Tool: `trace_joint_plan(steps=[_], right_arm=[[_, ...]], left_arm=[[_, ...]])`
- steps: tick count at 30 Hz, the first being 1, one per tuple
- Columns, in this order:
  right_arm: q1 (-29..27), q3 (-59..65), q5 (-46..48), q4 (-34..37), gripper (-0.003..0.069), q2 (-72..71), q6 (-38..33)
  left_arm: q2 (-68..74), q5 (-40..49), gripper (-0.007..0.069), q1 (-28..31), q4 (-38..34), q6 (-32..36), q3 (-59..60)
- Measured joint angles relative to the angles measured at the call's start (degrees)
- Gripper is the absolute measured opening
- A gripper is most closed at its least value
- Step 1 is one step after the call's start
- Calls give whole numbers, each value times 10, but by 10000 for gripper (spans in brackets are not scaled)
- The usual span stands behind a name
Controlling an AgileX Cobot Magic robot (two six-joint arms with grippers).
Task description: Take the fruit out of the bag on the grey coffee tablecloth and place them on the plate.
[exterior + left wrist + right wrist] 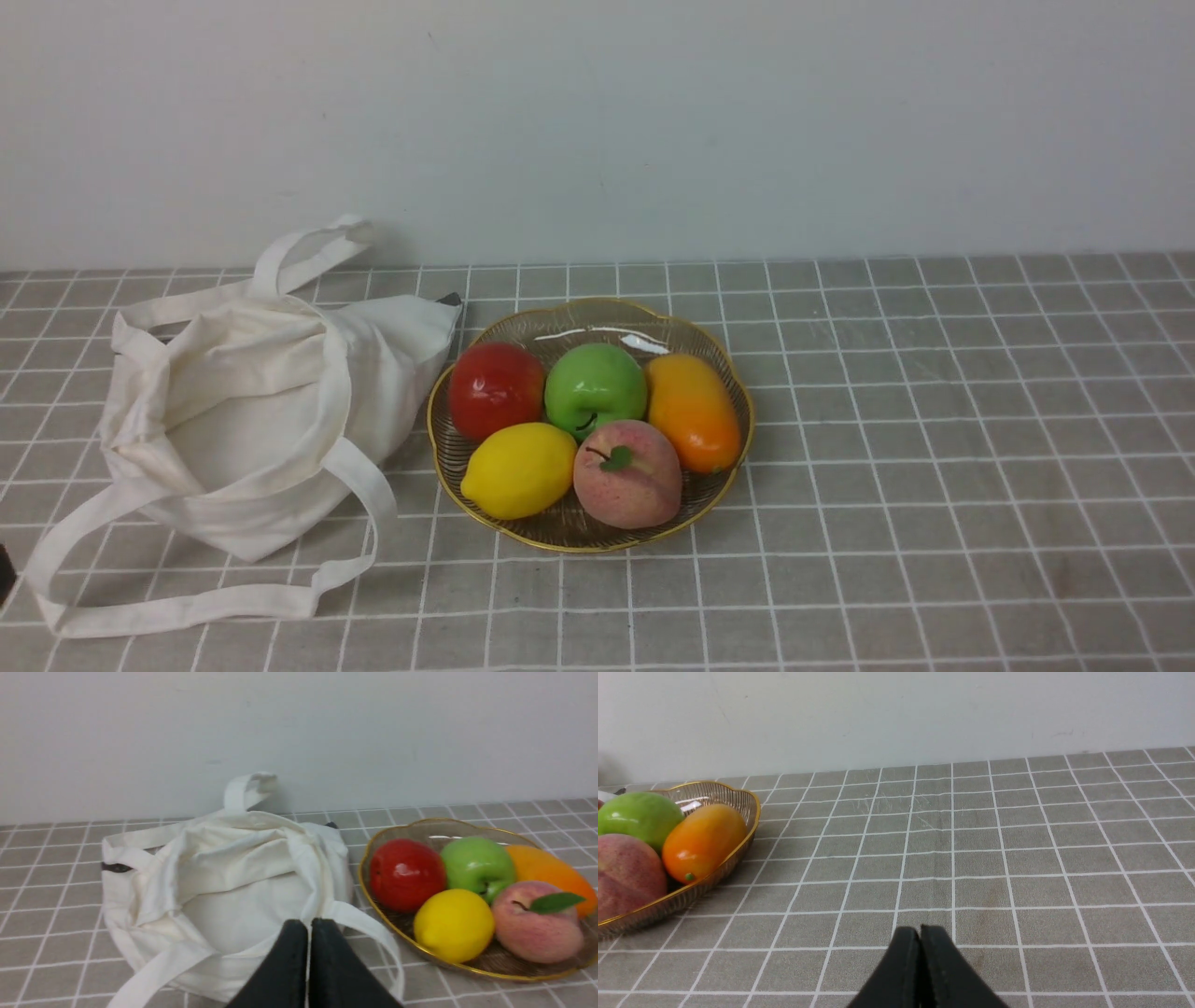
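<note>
The pinkish peach (627, 474) with a green leaf lies in the amber glass plate (597, 313), at its near side. It also shows in the left wrist view (537, 921) and the right wrist view (626, 872). The cream cloth bag (252, 411) lies slumped and open to the left of the plate on the grey checked tablecloth (934, 420); its inside looks empty. My left gripper (309, 924) is shut and empty, held back from the bag (233, 872). My right gripper (920, 929) is shut and empty over bare cloth, to the right of the plate (747, 807). Only a dark tip of my left gripper shows in the front view, at the left edge.
The plate also holds a glossy red apple (495, 387), a green apple (596, 387), an orange mango (693, 411) and a yellow lemon (519, 469). One of the bag's long handles (187, 611) trails toward the near edge. A white wall stands behind.
</note>
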Motion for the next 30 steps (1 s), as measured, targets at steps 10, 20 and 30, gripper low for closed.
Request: trace_joint_plan(steps=[10, 20, 30], right_arm=[[0, 0, 0, 0, -15, 0, 0], [0, 0, 0, 0, -15, 0, 0], [0, 0, 0, 0, -15, 0, 0]], left_arm=[[-61, -27, -8, 43, -9, 15, 152], [-61, -15, -8, 37, -11, 23, 152], [-61, -14, -8, 37, -11, 23, 152]])
